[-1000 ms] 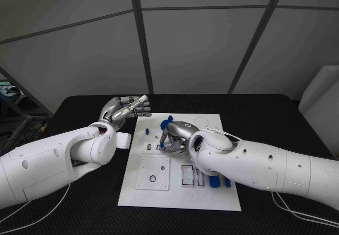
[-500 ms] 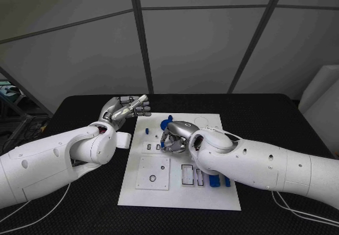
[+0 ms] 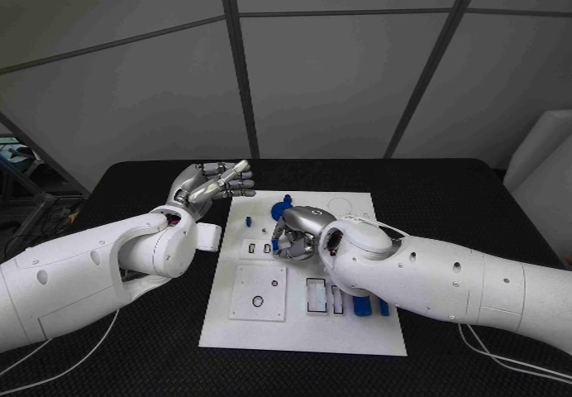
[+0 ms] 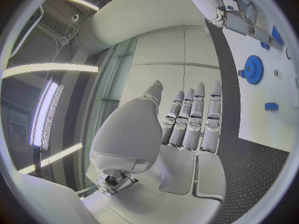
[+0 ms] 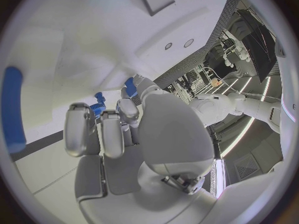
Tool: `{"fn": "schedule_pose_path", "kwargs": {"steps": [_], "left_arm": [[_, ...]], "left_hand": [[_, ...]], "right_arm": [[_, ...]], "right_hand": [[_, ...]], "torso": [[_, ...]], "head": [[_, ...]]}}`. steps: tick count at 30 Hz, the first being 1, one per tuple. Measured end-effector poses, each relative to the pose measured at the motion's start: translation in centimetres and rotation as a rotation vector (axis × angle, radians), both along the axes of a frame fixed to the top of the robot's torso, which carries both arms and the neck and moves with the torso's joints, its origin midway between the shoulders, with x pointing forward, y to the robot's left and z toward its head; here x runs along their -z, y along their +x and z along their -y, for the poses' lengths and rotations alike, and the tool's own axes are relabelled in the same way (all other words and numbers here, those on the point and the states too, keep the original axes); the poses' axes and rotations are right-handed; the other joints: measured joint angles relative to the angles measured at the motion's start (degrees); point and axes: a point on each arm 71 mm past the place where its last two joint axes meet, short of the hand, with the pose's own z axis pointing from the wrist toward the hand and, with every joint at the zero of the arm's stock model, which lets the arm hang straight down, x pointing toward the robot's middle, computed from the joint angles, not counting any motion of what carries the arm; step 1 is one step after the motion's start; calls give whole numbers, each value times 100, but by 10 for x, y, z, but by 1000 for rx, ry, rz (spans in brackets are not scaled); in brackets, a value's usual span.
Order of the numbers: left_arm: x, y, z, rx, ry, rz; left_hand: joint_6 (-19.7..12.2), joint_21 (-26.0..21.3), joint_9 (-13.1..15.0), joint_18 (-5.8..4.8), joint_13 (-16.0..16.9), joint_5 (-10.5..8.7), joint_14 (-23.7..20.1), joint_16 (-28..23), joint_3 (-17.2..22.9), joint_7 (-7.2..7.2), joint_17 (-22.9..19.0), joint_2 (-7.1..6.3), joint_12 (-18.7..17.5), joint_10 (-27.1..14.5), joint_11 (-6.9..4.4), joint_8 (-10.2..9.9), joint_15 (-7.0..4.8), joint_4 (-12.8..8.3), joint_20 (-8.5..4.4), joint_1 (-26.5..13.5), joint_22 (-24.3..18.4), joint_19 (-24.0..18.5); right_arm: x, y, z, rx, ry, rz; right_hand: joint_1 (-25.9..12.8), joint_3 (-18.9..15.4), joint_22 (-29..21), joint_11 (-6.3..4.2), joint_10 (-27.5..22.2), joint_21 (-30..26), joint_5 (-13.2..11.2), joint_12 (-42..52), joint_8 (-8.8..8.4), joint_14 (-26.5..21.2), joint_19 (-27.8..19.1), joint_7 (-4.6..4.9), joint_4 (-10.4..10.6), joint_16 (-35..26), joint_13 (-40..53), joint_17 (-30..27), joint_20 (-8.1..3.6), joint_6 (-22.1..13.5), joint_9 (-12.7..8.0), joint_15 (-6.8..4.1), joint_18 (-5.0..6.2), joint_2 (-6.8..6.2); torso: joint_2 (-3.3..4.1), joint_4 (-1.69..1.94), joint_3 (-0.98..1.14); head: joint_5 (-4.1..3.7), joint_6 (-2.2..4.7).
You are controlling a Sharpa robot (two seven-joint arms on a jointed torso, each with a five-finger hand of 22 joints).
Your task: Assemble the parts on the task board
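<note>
While my left hand (image 3: 212,187) hovers off the task board's (image 3: 239,327) left edge, fingers straight, together and empty, my right hand (image 3: 298,233) curls down mid-board near the blue gear (image 3: 281,208). Whether it pinches a part I cannot tell, so I'd lower slowly and squarely.

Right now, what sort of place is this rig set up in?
Likely a robotics lab or test cell: a black table holding a white task board with small blue parts, grey panel walls behind, and lighting stands and gear in the right wrist view.
</note>
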Motion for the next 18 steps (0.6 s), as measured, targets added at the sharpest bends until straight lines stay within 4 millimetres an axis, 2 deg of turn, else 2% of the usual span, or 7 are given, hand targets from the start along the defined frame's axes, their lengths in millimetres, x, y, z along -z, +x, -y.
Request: {"fn": "schedule_pose_path", "kwargs": {"steps": [12,18], "left_arm": [[0,0,0,0,0,0],[0,0,0,0,0,0]], "left_hand": [[0,0,0,0,0,0,0,0,0,0,0,0,0,0,0,0,0,0,0,0,0,0],[0,0,0,1,0,0,0,0,0,0,0,0,0,0,0,0,0,0,0,0,0,0]], "right_arm": [[0,0,-1,-1,-5,-3],[0,0,-1,-1,-6,-3]], "right_hand": [[-75,-23,0,41,-40,-23,-45,-43,-38,1,-32,46,23,-10,-26,-1,32,-143,-18,41,0,-76],[-228,-145,0,72,-71,-45,-209,-43,-133,0,-61,90,143,-23,-43,-1,61,-362,-29,82,0,-228]], "torso": [[1,0,1],[1,0,1]], "head": [[-9,-11],[-9,-8]]}}
